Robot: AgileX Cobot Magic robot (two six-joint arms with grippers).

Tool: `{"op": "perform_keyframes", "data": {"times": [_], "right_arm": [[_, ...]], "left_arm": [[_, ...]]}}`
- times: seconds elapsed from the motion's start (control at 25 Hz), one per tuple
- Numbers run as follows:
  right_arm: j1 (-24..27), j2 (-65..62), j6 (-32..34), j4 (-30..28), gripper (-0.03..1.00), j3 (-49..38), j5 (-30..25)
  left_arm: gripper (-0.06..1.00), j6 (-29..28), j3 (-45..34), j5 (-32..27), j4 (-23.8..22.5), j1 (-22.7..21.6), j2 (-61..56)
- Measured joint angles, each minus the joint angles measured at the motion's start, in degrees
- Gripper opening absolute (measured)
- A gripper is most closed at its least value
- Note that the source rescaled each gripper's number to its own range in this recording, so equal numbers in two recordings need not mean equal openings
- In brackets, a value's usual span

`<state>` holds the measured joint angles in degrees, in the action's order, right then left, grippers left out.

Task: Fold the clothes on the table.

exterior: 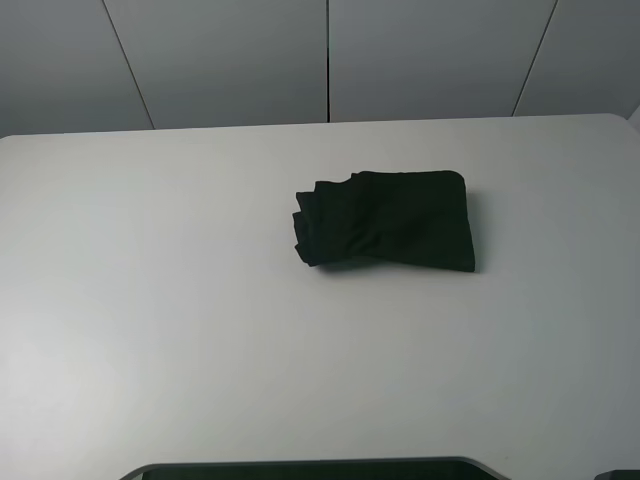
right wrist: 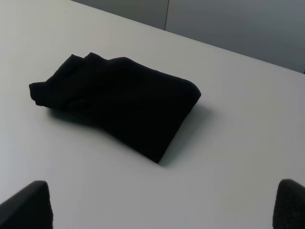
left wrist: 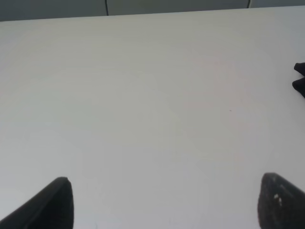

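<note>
A black garment (exterior: 388, 219) lies folded into a small thick bundle on the white table (exterior: 160, 300), right of the middle. It shows whole in the right wrist view (right wrist: 119, 102), and only its edge shows in the left wrist view (left wrist: 300, 78). My left gripper (left wrist: 164, 202) is open and empty over bare table, away from the garment. My right gripper (right wrist: 164, 205) is open and empty, set back from the garment. Neither arm shows in the high view.
Grey wall panels (exterior: 330, 60) stand behind the table's far edge. A dark base edge (exterior: 310, 468) runs along the table's front.
</note>
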<state>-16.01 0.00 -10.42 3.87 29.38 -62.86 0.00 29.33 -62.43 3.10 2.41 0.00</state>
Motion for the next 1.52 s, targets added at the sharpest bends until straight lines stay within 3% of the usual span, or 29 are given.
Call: {"op": "perform_keyframes", "data": {"times": [0.28, 0.4, 0.76, 1.36, 1.52], "right_arm": [[0.0, -0.05, 0.11, 0.0, 1.0, 0.0, 0.0], [2.2, -0.05, 0.11, 0.0, 1.0, 0.0, 0.0], [22.95, -0.05, 0.11, 0.0, 1.0, 0.0, 0.0], [23.72, -0.05, 0.11, 0.0, 1.0, 0.0, 0.0], [20.86, -0.05, 0.11, 0.0, 1.0, 0.0, 0.0]], "left_arm": [[1.0, 0.0, 0.0, 0.0, 0.0, 0.0, 0.0], [1.0, 0.31, 0.0, 0.0, 0.0, 0.0, 0.0], [1.0, 0.53, 0.0, 0.0, 0.0, 0.0, 0.0], [1.0, 0.53, 0.0, 0.0, 0.0, 0.0, 0.0], [1.0, 0.53, 0.0, 0.0, 0.0, 0.0, 0.0]]}}
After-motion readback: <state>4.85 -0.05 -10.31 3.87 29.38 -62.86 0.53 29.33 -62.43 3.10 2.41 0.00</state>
